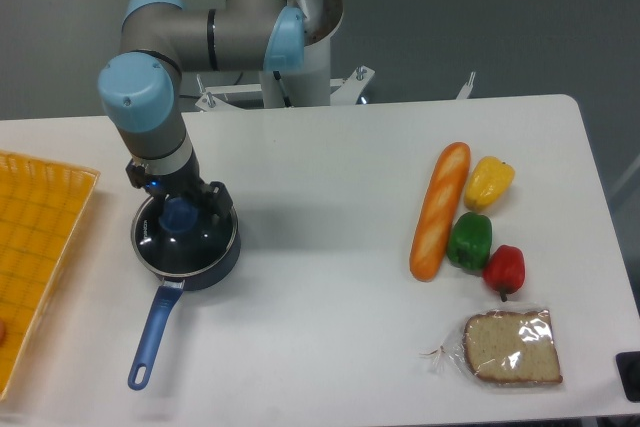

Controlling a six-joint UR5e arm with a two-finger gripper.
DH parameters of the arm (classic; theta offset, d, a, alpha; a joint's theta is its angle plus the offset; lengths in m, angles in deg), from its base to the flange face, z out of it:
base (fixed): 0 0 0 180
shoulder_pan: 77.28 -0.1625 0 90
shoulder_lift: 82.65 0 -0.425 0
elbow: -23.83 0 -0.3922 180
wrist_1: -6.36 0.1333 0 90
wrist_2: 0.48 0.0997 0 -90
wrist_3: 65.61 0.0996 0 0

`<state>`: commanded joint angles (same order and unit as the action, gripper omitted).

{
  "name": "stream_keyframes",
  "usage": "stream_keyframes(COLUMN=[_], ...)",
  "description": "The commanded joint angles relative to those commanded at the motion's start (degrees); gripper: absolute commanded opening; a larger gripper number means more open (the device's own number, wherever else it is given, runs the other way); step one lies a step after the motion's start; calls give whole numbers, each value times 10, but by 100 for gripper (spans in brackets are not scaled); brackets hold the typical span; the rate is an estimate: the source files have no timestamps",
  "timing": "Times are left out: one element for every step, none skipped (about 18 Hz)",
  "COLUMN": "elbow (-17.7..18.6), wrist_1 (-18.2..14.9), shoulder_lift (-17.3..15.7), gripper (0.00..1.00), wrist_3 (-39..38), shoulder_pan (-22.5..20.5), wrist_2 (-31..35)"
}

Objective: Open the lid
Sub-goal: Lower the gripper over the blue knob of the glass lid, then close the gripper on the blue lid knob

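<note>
Over the saucepan, the robot's hand is hovering.
Its fingers are open above the lid's blue knob; they are not gripping it yet.

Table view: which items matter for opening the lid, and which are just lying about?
Job:
round glass lid with blue knob
dark blue long-handled saucepan
gripper

Lying about:
long orange baguette
yellow pepper
green pepper
red pepper
wrapped bread slice
orange tray
</note>
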<state>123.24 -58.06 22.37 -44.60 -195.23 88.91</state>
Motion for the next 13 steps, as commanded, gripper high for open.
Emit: stream_keyframes(elbow=[0, 0, 0, 0, 0, 0, 1, 1, 2, 3, 4, 4, 4], wrist_1=[2, 3, 4, 6, 7, 7, 8, 11, 12, 15, 16, 18, 19], shoulder_lift=[1, 2, 2, 4, 5, 5, 6, 6, 7, 9, 9, 10, 10], gripper=[100, 100, 100, 100, 100, 100, 100, 100, 100, 100, 100, 100, 100], wrist_3=[-1, -1, -1, -2, -3, -3, -4, -4, -4, -4, -4, -4, -4], shoulder_pan=[0, 2, 2, 3, 3, 4, 4, 4, 4, 4, 4, 4, 4], wrist_2=[0, 0, 0, 0, 0, 0, 0, 0, -1, -1, -2, -2, -2])
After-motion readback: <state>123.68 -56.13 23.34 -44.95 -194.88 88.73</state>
